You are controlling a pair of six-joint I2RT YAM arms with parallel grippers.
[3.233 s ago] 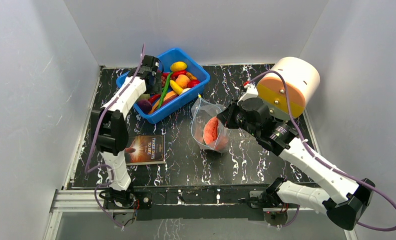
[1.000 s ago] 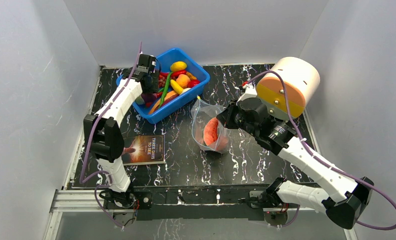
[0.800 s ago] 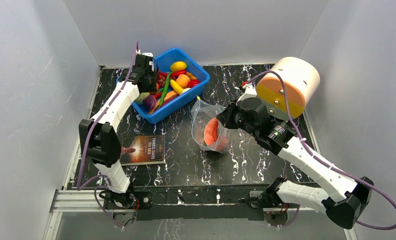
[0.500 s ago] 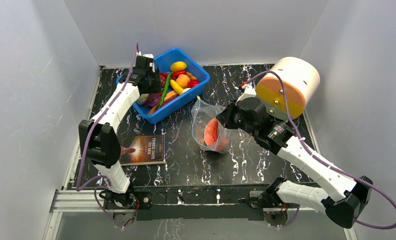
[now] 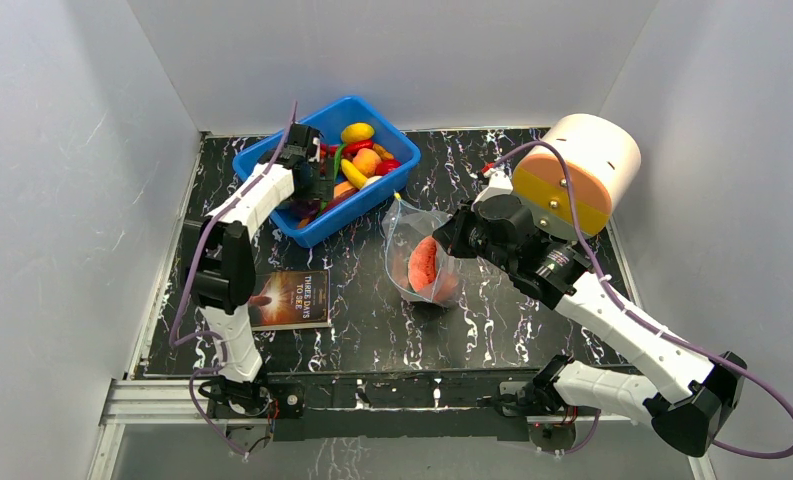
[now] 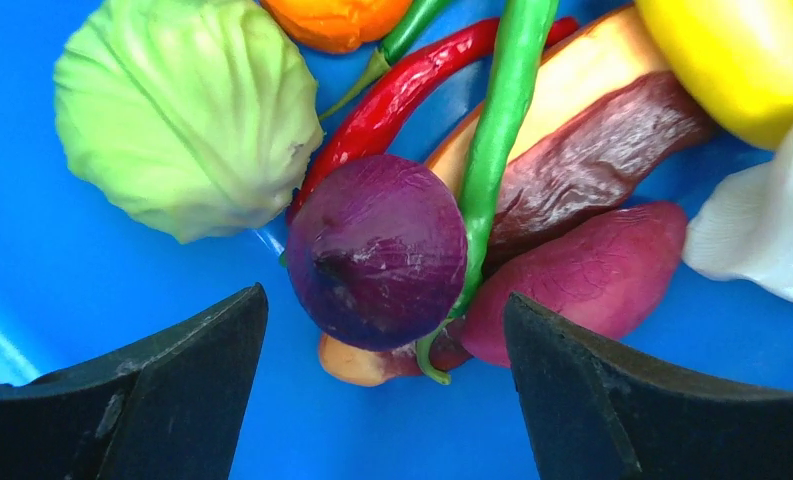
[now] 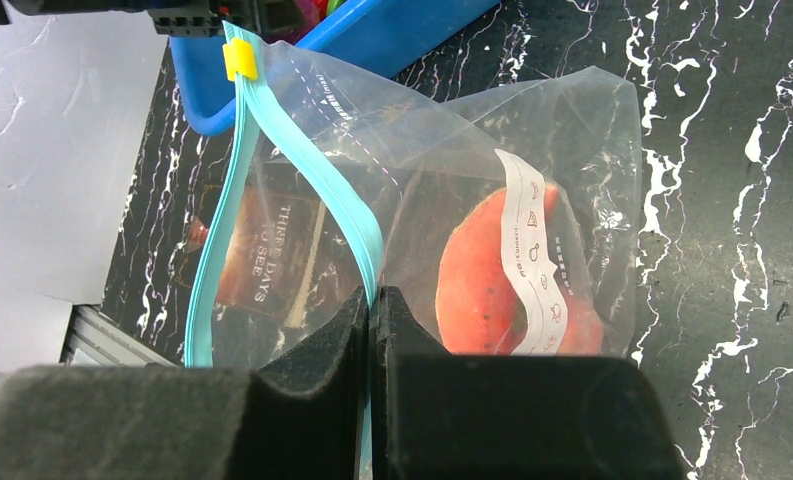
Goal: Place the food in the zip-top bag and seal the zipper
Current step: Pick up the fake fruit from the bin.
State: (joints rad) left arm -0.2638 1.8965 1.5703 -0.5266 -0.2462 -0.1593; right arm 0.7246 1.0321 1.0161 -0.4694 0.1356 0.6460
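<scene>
Purple onion (image 6: 377, 250) was framed between spread fingers of the left gripper (image 6: 384, 300), with bare blue bin (image 6: 92, 290) floor beside it. Zipper (image 7: 317, 175) of the zip-top bag (image 7: 572, 150), beside the bin, was pinched by the clenched right gripper (image 7: 372, 300); the bagged watermelon slice (image 7: 472, 280) was partly masked by a label (image 7: 527, 240).

Top external camera: high, behind the arm bases, looking down and forward over the whole black white-veined worktop (image 5: 372, 320); the far view.

Left wrist camera: straight down into the blue plastic bin (image 6: 72, 290), very near. Toy food (image 6: 182, 110) fills the frame, left gripper (image 6: 384, 300) tips at the bottom edge.

Right wrist camera: looks out along the right gripper (image 7: 370, 300), near, slanting down at the transparent crinkly zip-top bag (image 7: 572, 130).

The bin (image 5: 357, 215) shows in all three views, only as a corner in the right wrist one. The bag (image 5: 402, 225) shows in the top and right wrist views.
</scene>
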